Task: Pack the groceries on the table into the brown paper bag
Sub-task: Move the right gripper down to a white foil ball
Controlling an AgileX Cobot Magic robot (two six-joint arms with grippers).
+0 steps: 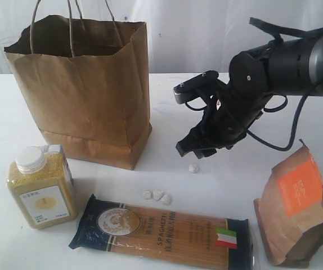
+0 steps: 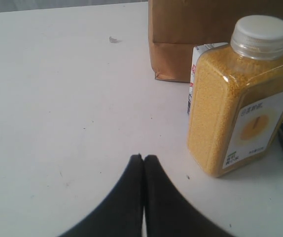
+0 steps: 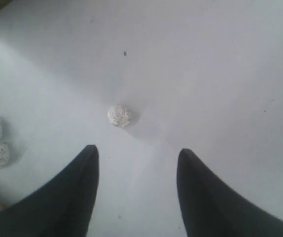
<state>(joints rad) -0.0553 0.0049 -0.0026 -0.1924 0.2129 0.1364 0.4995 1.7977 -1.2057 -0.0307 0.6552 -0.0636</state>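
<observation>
Honestly, this looks like a gap between picks: the right claw (image 1: 198, 149) hangs just over the table (image 1: 229, 191) a little to the right of the brown paper bag (image 1: 88, 95). Its jaws are spread wide with nothing in them, and all that's under it is a crumpled white ball (image 3: 119, 116). The left claw (image 2: 143, 157) is pinched fully together, also empty, with the yellow-grain bottle (image 2: 240, 98) close by and a small carton (image 2: 196, 74) tucked right behind that. The bag stands upright with its mouth open and handles up, but it's dark inside, so I can't tell what's in it. The bottle is capped and packed with grain nearly to the neck. The spaghetti packet (image 1: 161, 230) lies flat and sealed along the front, and the orange-labelled pouch (image 1: 296, 208) is closed, over on the right. My guess is the pouch goes next. That means reaching over, pinching the top, lifting clear of the rim and dropping in without snagging the cords
</observation>
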